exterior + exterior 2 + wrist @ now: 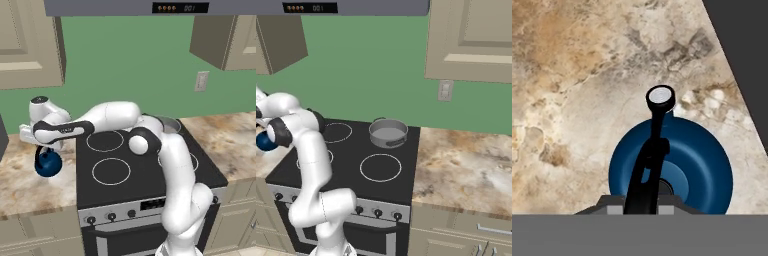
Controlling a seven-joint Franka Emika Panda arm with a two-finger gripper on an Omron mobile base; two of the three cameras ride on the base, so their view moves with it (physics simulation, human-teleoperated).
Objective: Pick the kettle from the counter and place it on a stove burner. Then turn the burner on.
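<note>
1 kettle [48, 163] is hanging under my pincer [44, 148], which is closing on its black arched handle [648, 170] from above so the round blue body stays level. It is sitting over the table [30, 185] left of the black cooktop [150, 175], and I cannot tell whether it is touching the stone. I am judging the near left burner [111, 171] the easiest target, since a grey pot [388, 132] is occupying a back ring. Only the hood display [180, 7] is showing writing, apparently "001".
</note>
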